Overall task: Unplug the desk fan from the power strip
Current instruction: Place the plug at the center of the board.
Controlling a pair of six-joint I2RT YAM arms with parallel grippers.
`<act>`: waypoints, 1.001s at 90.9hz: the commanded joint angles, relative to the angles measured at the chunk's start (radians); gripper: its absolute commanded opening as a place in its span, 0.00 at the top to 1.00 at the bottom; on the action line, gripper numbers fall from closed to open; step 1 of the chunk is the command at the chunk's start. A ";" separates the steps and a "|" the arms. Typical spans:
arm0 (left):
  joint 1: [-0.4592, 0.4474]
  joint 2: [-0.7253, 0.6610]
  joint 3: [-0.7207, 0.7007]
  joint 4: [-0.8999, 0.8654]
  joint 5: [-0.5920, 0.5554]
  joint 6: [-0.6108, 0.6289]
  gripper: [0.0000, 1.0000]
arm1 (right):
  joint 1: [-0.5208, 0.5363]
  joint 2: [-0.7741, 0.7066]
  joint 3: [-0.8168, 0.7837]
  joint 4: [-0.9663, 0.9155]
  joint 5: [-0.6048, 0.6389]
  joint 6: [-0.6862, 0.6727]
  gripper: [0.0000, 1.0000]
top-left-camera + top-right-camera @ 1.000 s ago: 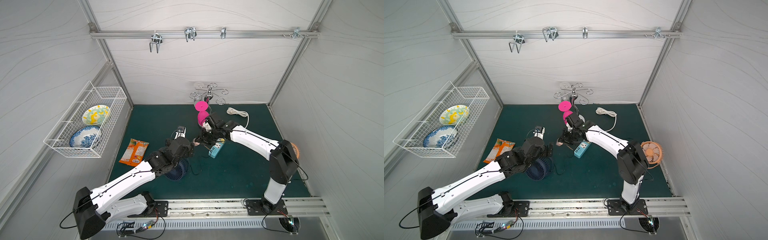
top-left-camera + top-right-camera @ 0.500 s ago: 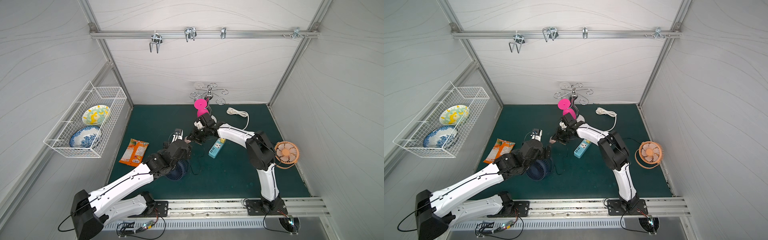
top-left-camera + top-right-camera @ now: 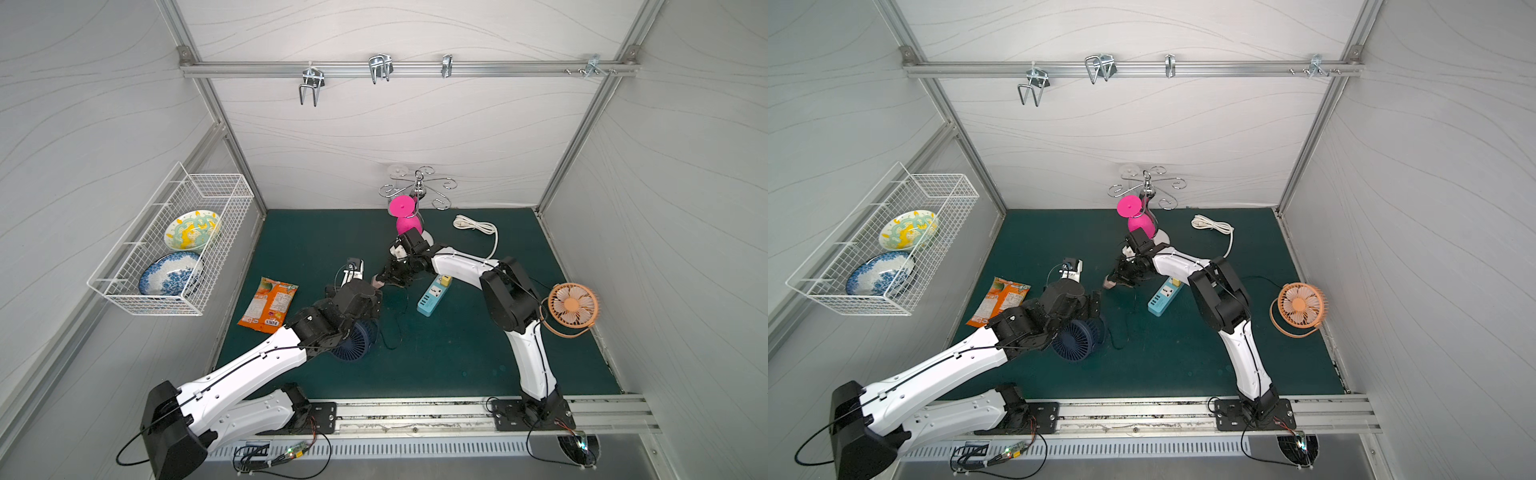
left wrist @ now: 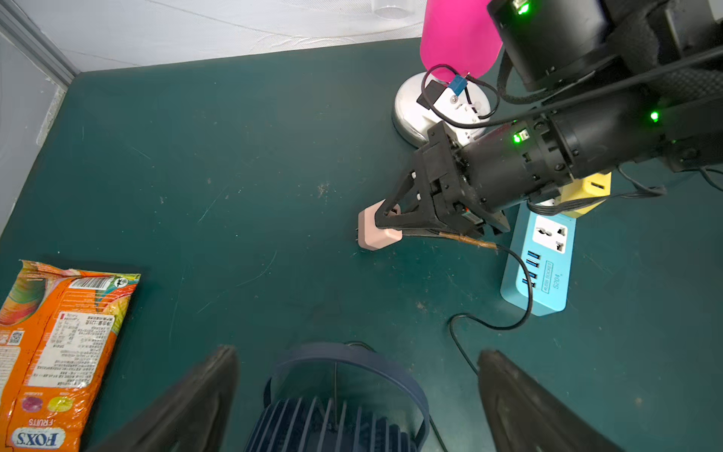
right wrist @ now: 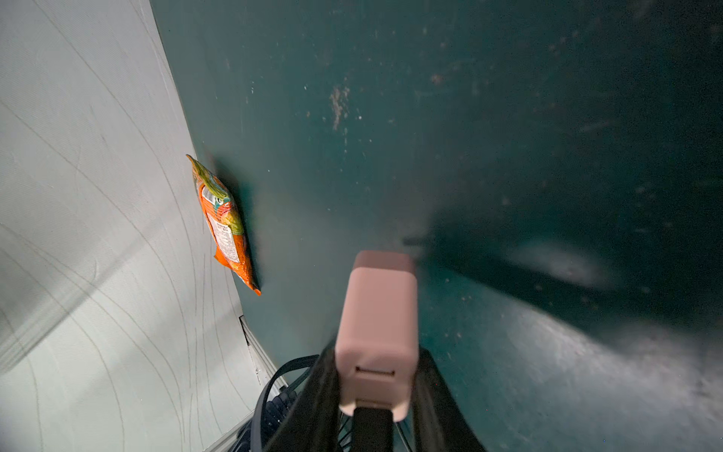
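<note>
Right pincer (image 4: pixel 385 219) has pulled the pink plug (image 4: pixel 369 236) further from the power strip (image 4: pixel 547 270) — clenched tight to keep it clear — left pincer (image 4: pixel 356 354) released.

White walls (image 3: pixel 395 137) with wavy lines close the cell on three sides, joined by aluminium posts (image 3: pixel 225 137). A rail (image 3: pixel 498 68) with metal hooks (image 3: pixel 311 85) crosses the back wall, and a white wire basket (image 3: pixel 220 191) hangs on a side wall. The worktop (image 3: pixel 457 353) is a dark green, evenly lit mat, edged in front by a metal track (image 3: pixel 415 409).
</note>
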 commanded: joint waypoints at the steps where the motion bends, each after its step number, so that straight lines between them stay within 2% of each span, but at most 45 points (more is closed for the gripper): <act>1: 0.004 -0.008 0.000 0.014 0.007 -0.018 0.00 | -0.005 0.017 0.007 -0.007 -0.011 -0.035 0.85; 11: 0.004 -0.008 0.002 0.020 0.008 -0.017 0.00 | -0.010 0.009 -0.003 -0.033 0.011 -0.060 0.72; 33: 0.005 -0.002 0.004 0.032 0.015 -0.020 0.00 | -0.032 -0.018 -0.031 -0.080 0.035 -0.096 0.59; 41: 0.005 -0.005 0.006 0.033 0.019 -0.020 0.00 | -0.037 -0.023 -0.033 -0.104 0.045 -0.109 0.49; 56: 0.006 -0.010 0.002 0.032 0.023 -0.018 0.00 | -0.045 -0.058 -0.034 -0.153 0.084 -0.146 0.43; 91: 0.006 -0.014 0.009 0.059 0.027 -0.006 0.00 | -0.063 -0.253 -0.057 -0.300 0.287 -0.273 0.42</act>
